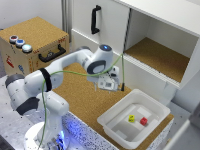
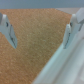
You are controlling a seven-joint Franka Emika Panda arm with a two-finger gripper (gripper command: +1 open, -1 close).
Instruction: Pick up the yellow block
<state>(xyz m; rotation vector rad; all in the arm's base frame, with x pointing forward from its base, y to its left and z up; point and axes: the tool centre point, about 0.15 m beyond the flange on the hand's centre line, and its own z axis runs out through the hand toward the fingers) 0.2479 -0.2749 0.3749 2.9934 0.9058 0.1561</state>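
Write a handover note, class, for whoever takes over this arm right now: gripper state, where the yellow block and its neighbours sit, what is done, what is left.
Gripper: open and empty, above the cork surface, just beside the white tray.
Yellow block: on the tray's floor, next to the red block, apart from it.
Done: nothing gripped yet; the arm is near the tray only.
Left: move over the tray, descend on the yellow block, close, lift. Probably mind the red block close by.

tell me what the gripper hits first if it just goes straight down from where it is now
Probably the bare cork tabletop beside the white bin, maybe clipping the rim; the open gripper seems short of the yellow block, though depth is unclear.
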